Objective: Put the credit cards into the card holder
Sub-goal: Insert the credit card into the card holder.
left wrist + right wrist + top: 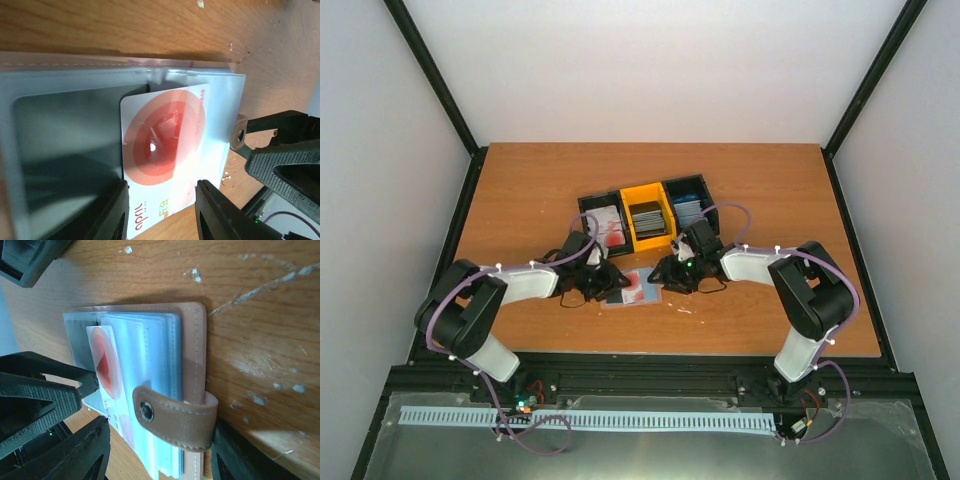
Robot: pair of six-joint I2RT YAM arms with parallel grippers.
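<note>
The card holder (619, 297) lies open on the table between my two grippers. It has a tan cover (192, 355), clear sleeves (225, 105) and a snap strap (175, 417). A white card with red circles (165, 145) sits partly in a sleeve, one long side sticking out of it. My left gripper (162, 192) has its fingers at the chip end of this card. My right gripper (161, 440) is open, the strap between its wide-apart fingers. It also shows in the left wrist view (285, 160). My left gripper (603, 283) and right gripper (668, 272) face each other.
Three bins stand behind the holder. A black one (603, 226) holds white and red cards, a yellow one (648, 218) holds dark cards, and a black one (688, 208) holds blue cards. The left gripper's finger (60, 385) reaches the card's edge in the right wrist view.
</note>
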